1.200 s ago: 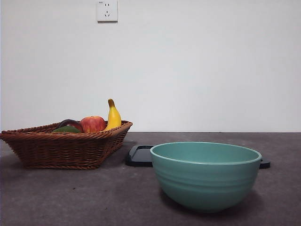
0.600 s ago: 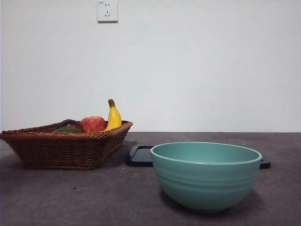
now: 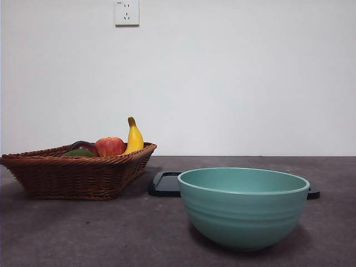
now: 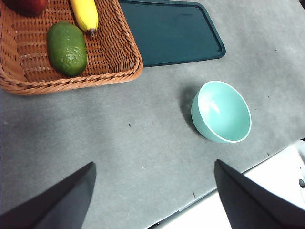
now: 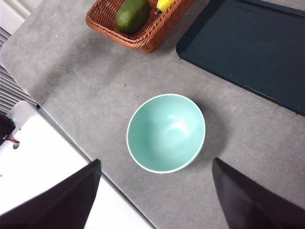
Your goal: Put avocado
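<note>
We see one avocado (image 4: 66, 48) lying in the wicker basket (image 4: 125, 71), beside one banana (image 4: 85, 15) and one apple (image 3: 109, 146), with a dark fruit (image 3: 83, 146) behind it. One teal bowl (image 3: 243, 206) stands apart on the grey surface (image 4: 124, 148), bare surface between them; one dark tray (image 4: 169, 31) lies beyond. Our left pincer (image 4: 155, 191) and right pincer (image 5: 155, 191) hang high, jaws wide apart.

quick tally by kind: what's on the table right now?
Fruit: 4 - avocado, banana, red apple, dark red-purple fruit
Wicker basket: 1
Teal bowl: 1
Dark tray: 1
Total: 7
</note>
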Tool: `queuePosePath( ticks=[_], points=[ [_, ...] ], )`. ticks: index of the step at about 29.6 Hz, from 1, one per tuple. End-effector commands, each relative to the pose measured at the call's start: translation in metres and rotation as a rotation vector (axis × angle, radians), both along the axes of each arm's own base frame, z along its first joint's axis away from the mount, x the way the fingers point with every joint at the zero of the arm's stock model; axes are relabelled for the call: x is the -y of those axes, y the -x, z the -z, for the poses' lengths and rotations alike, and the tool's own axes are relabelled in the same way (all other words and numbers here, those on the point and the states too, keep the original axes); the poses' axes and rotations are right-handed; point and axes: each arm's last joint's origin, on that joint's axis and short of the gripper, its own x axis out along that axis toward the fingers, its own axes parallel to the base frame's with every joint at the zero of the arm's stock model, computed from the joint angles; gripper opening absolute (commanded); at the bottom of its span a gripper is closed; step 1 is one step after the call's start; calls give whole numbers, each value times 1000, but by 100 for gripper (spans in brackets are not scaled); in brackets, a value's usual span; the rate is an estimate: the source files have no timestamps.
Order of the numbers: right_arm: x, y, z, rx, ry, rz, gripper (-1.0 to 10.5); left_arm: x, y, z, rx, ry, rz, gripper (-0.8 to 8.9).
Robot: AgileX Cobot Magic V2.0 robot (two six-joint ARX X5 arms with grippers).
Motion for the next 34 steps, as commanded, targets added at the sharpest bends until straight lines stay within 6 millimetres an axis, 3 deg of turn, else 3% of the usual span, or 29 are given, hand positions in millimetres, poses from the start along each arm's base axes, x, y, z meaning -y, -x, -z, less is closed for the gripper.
queuePosePath(
  ticks=[1, 9, 24, 30, 34],
  points=[
    [-1, -1, -5, 23, -3, -12, 383, 1, -5, -6, 31, 6, 6, 406],
    [-1, -1, -5, 23, -3, -12, 383, 5, -36, -4, 18, -25, -30, 405],
    [-1, -1, -5, 23, -3, -11, 383, 45, -146, 2, -7, -228, -68, 402],
    [-1, -1, -5, 21, -4, -10, 383, 66, -190, 15, -55, -340, -59, 402],
    [-1, -1, -5, 19, -5, -8, 383, 81, -219, 43, -94, -397, -57, 402]
  ],
)
